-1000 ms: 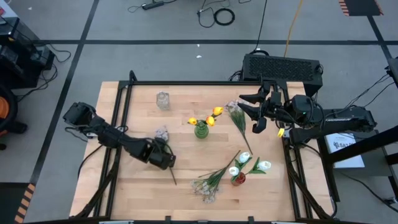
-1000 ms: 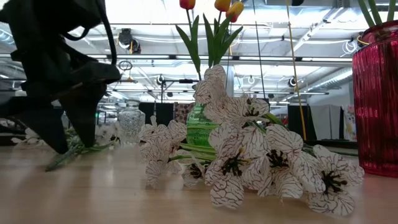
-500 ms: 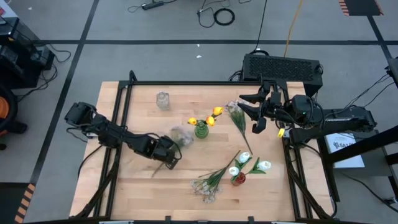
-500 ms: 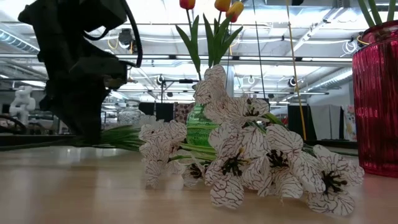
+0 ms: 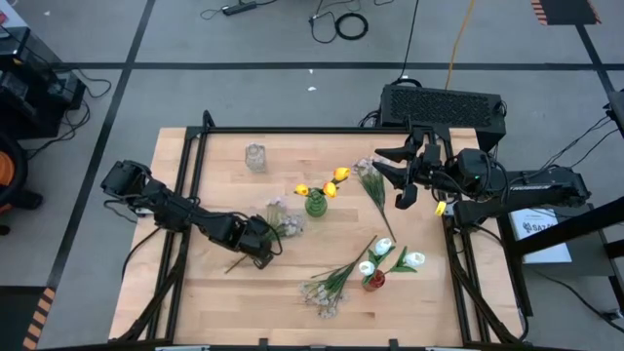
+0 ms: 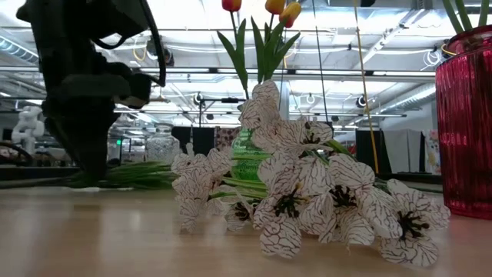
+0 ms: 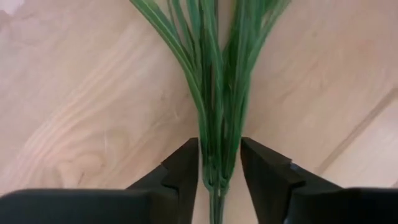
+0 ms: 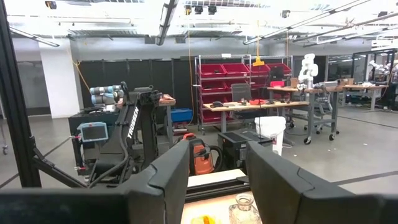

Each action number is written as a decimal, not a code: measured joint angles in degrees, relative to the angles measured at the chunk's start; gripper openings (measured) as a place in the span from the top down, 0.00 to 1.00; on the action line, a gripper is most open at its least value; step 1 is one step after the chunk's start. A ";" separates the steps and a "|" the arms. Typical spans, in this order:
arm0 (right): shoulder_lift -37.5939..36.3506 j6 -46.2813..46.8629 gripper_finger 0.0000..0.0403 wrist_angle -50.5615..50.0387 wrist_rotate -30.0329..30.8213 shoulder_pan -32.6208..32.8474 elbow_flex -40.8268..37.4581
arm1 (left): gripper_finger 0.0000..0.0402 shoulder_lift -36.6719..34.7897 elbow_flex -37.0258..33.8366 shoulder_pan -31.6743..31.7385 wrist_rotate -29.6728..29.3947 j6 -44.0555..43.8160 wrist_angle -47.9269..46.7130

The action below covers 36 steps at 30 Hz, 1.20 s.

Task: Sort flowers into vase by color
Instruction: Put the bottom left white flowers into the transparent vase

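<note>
Pale spray (image 5: 283, 216) lies on the table (image 5: 224, 302) left of the green vase (image 5: 315, 204), its green stems (image 7: 214, 93) pinched between the left gripper (image 5: 261, 249) fingers (image 7: 183, 171). Right gripper (image 5: 405, 175) waits near the table's right edge, fingers apart, holding nothing.

A spray (image 5: 280, 216) lies on the table (image 5: 292, 292) just left of the middle vase (image 5: 315, 205). Another vase (image 5: 255, 157) stands behind, toward the far left. A third vase (image 5: 374, 280) stands at front right, another spray (image 5: 331, 285) lying beside it.
</note>
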 joint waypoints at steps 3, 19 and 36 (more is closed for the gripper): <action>0.00 0.00 0.63 0.00 0.00 0.00 0.00 | 0.61 0.00 0.00 -0.20 0.02 -0.02 0.15; 0.00 0.00 0.63 -0.21 -0.01 0.00 0.00 | 0.55 3.90 0.29 0.28 -1.99 2.86 -0.07; 0.01 -0.62 0.63 -0.48 -0.02 0.00 0.00 | 0.94 -1.48 -0.17 -0.27 -1.91 2.99 -2.70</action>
